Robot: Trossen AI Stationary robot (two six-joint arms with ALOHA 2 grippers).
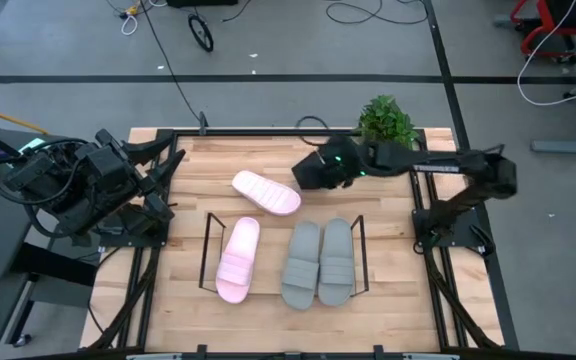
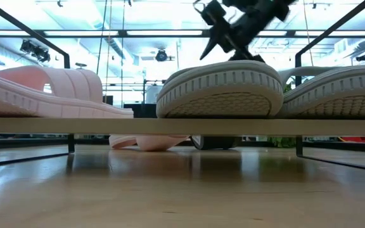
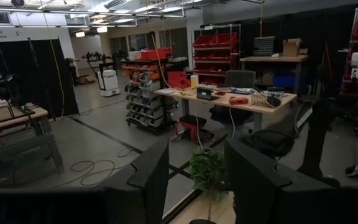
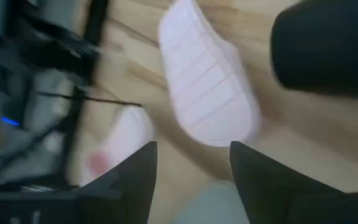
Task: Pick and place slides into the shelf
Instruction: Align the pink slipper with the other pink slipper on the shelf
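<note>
The right pincer (image 1: 313, 172) hangs over the far half of the wooden surface (image 1: 398, 310), its two dark fingers (image 4: 135, 177) spread apart with nothing between them. Just ahead of it, almost under its tips, lies the one loose pink slide (image 1: 266, 192), flat on the surface and turned at an angle, outside the frame. This looks like the approach to the last pickup: the pincer is near that slide but not touching it.

A little farther on stands the shelf (image 1: 209, 238), its thin black wire ends upright. Three slides already rest in it: a pink slide (image 1: 238, 260) at the end farther from the pincer, and two grey slides (image 1: 319, 262) side by side at the nearer end. A gap between the pink one and the greys seems wide enough for the fourth. So roughly three quarters of the job appears done.

Well beyond, at the opposite edge of the surface, the left pincer (image 1: 160, 168) waits, fingers apart and empty.
</note>
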